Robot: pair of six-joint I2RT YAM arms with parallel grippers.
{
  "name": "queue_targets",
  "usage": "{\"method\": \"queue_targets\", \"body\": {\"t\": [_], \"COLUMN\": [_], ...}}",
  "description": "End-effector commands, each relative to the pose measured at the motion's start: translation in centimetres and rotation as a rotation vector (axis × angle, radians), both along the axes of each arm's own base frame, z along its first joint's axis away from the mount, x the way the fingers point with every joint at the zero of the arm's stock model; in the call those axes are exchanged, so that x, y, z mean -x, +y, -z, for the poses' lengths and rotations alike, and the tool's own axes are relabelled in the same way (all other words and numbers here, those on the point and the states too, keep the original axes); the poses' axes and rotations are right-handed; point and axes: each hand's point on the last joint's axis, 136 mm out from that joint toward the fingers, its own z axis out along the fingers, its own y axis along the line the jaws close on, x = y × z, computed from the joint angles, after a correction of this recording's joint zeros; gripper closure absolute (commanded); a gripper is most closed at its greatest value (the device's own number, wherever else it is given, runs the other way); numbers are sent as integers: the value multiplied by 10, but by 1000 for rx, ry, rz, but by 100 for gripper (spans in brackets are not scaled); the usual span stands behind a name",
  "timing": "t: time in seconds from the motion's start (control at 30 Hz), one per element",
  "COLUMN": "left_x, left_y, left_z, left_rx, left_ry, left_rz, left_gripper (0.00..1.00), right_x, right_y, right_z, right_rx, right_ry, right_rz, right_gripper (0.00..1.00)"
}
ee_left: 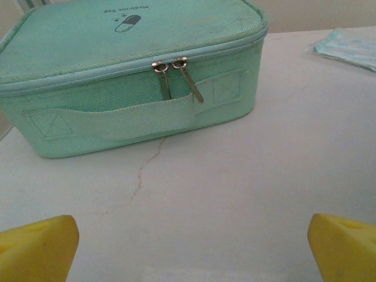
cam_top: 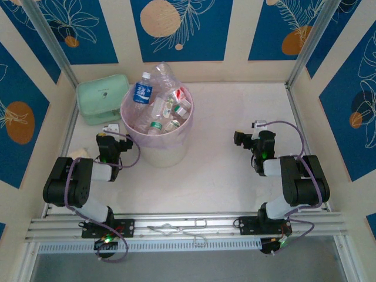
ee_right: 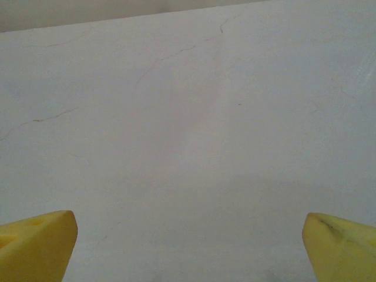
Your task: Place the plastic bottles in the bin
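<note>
Table (ee_right: pixel 188 117) before our right tool (ee_right: pixel 188 238) lies bare; bottles (cam_top: pixel 160 108) heap the bin (cam_top: pixel 161 153) beside our left tool (ee_left: pixel 192 238); both gape, seemingly done.

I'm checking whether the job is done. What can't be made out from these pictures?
Top view: the plastic bottles pile up in the bin, so lower ones are hidden and no count is sure.
Top view: bottle labels are too small to read.
Left wrist view: a pale blue item is cut off by the right edge.
</note>
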Motion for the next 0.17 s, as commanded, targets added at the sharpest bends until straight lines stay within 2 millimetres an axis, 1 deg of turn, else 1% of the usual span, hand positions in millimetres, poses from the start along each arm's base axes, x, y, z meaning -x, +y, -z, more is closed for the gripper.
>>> {"method": "queue_targets", "body": {"t": [0.0, 0.13], "left_x": [0, 1], "left_y": [-4, -4], "left_z": [-2, -1], "left_rx": [-5, -6], "left_ry": [-18, -16], "left_rz": [12, 12], "left_gripper": [1, 1], "right_x": [-8, -7], "right_y": [-3, -2], "right_z": [-13, -14], "right_rx": [2, 3], "right_ry": [-44, -51], "right_rz": [13, 10], "right_gripper": [1, 1]}}
